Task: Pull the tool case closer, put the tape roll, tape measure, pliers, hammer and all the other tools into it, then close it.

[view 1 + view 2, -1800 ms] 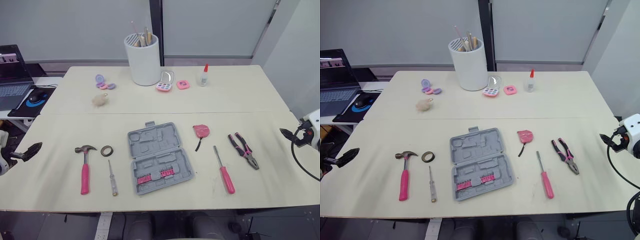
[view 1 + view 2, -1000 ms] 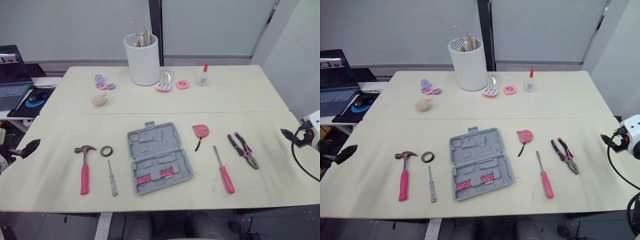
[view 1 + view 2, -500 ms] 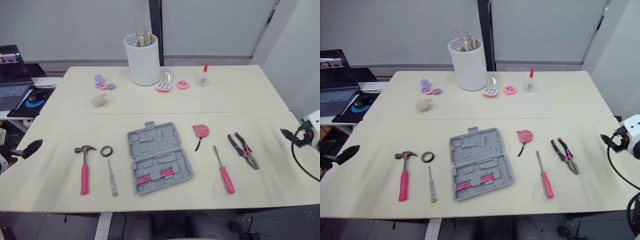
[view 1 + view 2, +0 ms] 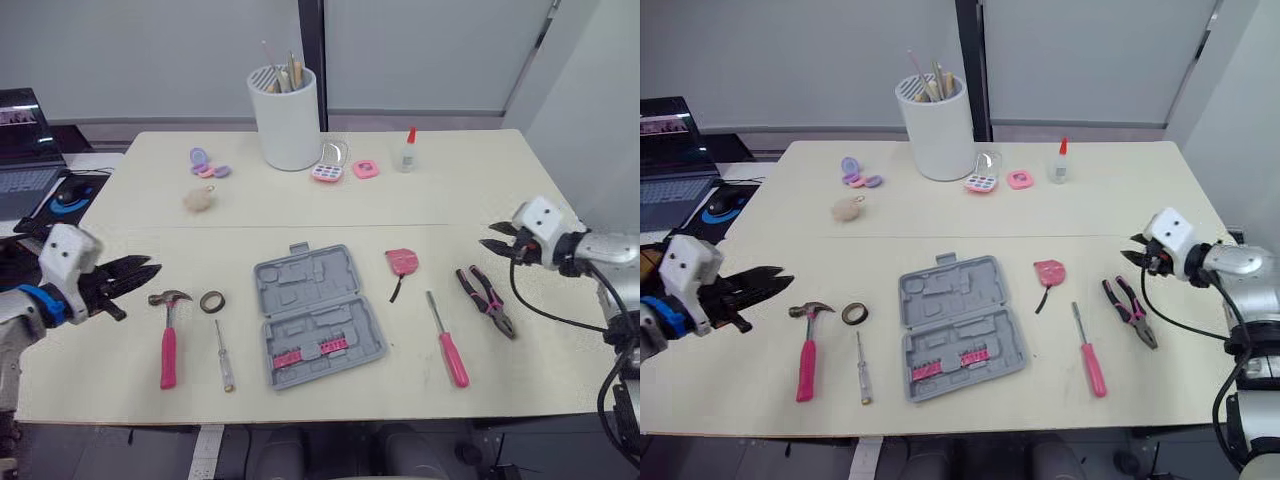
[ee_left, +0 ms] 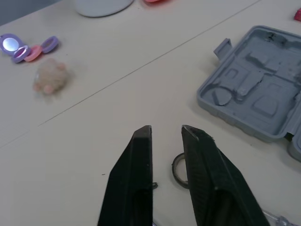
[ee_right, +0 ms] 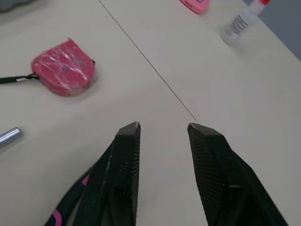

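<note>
Packing is barely starting: grey plastic tool case (image 4: 318, 317) is sitting open mid-frame, unfilled (pink-handled hammer (image 4: 169, 338) and pink-and-black pliers (image 4: 488, 300) lying outside), with left gripper (image 4: 148, 268) and right gripper (image 4: 487, 237) hovering spread, empty.

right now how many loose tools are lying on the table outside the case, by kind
hammer: 1
tape roll: 1
tape measure: 1
pliers: 1
screwdrivers: 2 (slim screwdriver, pink-handled screwdriver)
total: 6
</note>
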Robot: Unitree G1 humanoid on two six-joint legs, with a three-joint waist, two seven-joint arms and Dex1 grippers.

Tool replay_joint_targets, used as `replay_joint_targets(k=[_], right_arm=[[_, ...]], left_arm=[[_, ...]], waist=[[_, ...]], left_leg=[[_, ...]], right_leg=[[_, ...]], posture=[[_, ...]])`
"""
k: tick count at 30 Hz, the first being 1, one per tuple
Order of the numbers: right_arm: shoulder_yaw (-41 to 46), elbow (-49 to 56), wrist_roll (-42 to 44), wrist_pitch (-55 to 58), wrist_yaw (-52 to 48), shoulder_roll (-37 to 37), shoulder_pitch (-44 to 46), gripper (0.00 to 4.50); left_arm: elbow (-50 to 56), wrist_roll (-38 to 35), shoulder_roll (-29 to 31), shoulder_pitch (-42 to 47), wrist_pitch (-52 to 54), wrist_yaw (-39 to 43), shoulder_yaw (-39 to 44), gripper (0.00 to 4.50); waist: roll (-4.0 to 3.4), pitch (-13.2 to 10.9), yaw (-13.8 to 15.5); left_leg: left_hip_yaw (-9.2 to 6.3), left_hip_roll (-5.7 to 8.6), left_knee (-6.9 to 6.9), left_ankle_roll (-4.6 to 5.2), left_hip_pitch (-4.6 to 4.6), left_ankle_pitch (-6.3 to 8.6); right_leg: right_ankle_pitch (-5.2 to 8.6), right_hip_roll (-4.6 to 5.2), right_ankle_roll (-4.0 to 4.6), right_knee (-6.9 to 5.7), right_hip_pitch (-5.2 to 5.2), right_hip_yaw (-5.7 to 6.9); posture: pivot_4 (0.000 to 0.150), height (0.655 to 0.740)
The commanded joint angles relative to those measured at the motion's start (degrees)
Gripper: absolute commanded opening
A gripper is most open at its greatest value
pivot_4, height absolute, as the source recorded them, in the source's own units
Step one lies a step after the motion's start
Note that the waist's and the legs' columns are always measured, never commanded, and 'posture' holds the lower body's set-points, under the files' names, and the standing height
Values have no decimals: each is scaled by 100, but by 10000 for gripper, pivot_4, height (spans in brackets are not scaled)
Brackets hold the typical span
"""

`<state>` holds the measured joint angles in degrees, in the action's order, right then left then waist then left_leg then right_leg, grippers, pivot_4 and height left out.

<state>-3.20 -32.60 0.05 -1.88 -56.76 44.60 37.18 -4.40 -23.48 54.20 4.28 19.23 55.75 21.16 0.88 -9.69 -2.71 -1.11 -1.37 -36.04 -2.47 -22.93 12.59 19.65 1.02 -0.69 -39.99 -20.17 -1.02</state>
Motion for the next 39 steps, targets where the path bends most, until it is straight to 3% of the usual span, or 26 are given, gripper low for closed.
replay_joint_targets(k=[1,5,12,20,39], right_arm=[[-541,825,-292,101,-196,-252,96,8234],[-1023,1335,-544,322,-366,-481,52,134],[-1814,1552,-1107,397,-471,-912,147,134],[-2329,1030,-1661,146,-373,-1320,465,134],[-2676,-47,-2089,-366,-285,-2060,899,134]], left_arm=[[764,355,-69,-119,93,-144,-615,0],[1015,598,-199,-134,246,-330,-1042,0],[938,1184,-340,-81,206,-564,-1703,0],[617,1554,-876,151,28,-767,-2207,0],[108,2066,-1482,801,-139,-744,-2954,0]], waist=[[0,0,1],[3,-2,19],[6,-4,63],[12,-7,93],[16,-9,91]], left_leg=[[1,0,0,0,1,0],[-1,-3,-2,0,0,0],[-2,-3,-2,0,1,0],[-4,-2,-6,0,2,0],[-6,-2,-5,0,0,0]], right_leg=[[0,0,0,-1,0,-2],[0,-5,0,-4,-4,0],[0,-6,1,-2,-4,1],[0,-6,1,-4,-3,4],[-1,-7,2,-4,-2,5]], posture=[[1500,7400],[1500,7400],[1500,7400],[1500,7400],[1500,7400]])
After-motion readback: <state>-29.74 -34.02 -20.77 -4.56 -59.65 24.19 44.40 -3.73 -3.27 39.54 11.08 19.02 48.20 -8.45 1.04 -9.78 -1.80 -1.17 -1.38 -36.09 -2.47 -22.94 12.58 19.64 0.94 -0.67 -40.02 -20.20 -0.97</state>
